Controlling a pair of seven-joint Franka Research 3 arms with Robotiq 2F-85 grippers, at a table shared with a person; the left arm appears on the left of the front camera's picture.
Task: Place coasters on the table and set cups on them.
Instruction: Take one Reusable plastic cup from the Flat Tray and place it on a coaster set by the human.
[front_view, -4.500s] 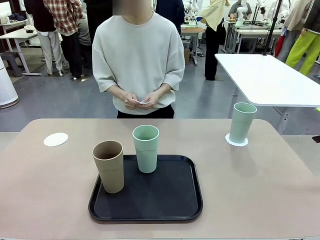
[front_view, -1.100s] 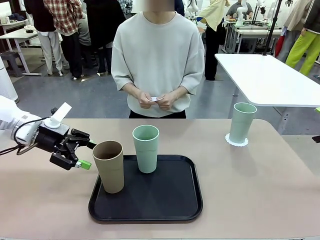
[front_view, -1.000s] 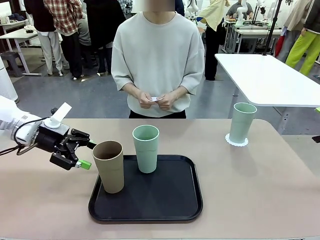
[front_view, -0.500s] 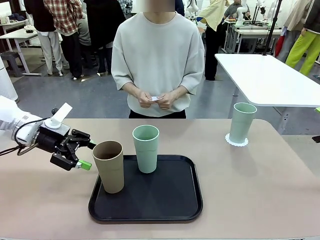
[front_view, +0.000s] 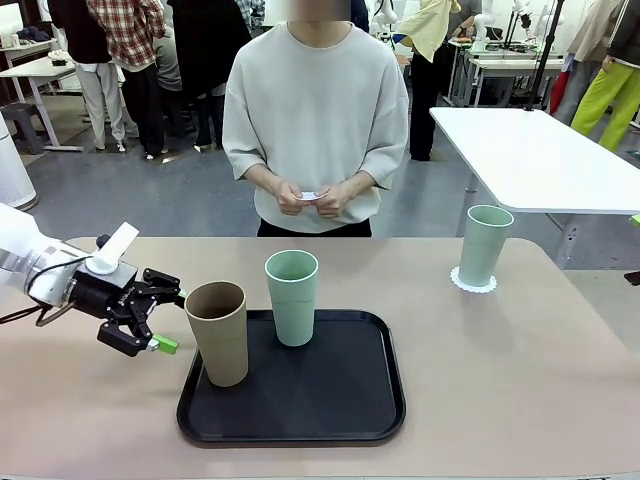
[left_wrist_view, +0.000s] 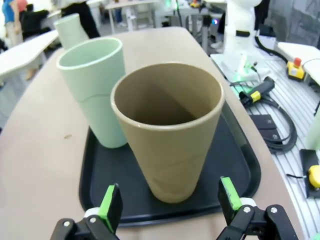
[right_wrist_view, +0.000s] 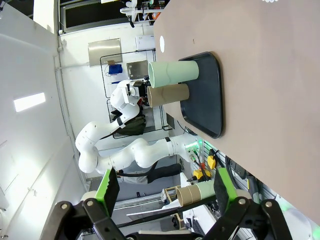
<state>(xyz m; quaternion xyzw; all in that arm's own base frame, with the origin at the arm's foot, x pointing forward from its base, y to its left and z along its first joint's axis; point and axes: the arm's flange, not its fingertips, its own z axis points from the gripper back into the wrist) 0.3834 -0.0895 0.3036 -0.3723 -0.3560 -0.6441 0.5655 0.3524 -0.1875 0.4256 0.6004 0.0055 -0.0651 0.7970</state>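
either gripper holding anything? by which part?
Nothing held. Left gripper is open, facing the tan cup low on its side, not touching it. Right gripper open and empty.

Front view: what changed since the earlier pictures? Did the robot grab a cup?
The left gripper came in from the left, open, and now sits beside the tan cup, not gripping it. The person stepped slightly right. Both mint cups and the tray stayed put.

Black tray (front_view: 330, 395), beige table (front_view: 530, 150), person in pale sweatshirt (front_view: 315, 110)
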